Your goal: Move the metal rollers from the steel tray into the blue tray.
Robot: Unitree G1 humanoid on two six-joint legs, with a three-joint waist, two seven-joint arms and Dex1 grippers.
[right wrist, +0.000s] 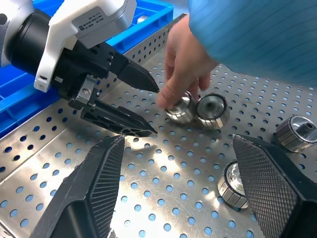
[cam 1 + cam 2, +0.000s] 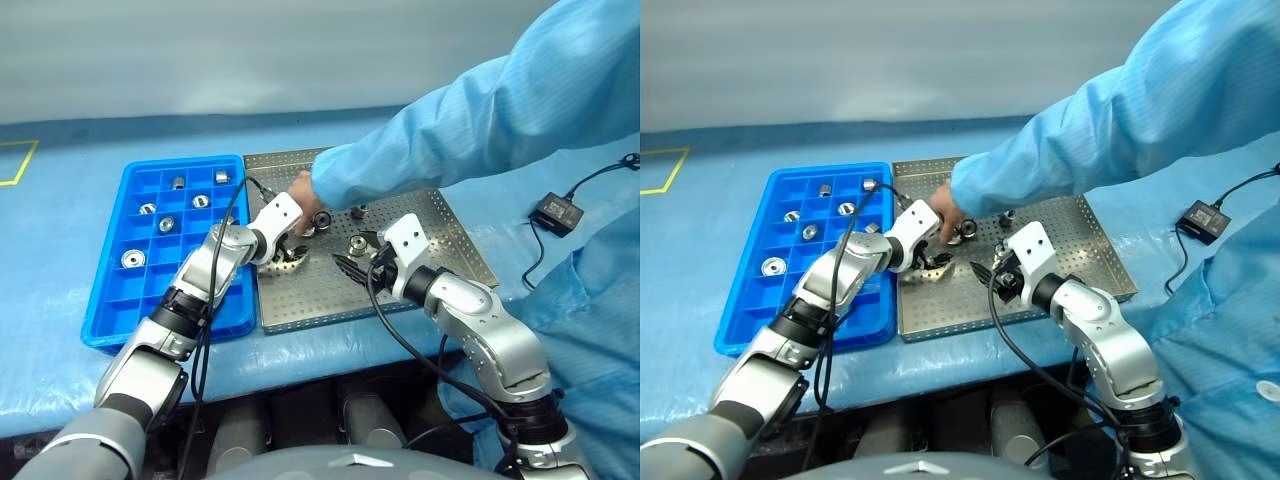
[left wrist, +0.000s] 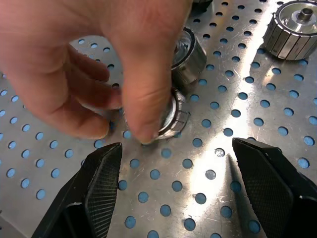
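No readable writing on the steel tray [image 2: 455,240]

Bright blue tray [image 2: 105,300] with square grid compartments, silvery steel tray [image 2: 455,232] dotted with perforations, shiny silver ribbed metal rollers [image 1: 213,110], light blue striped sleeve [image 2: 450,140], black cross-hatched fingers [image 1: 270,183]
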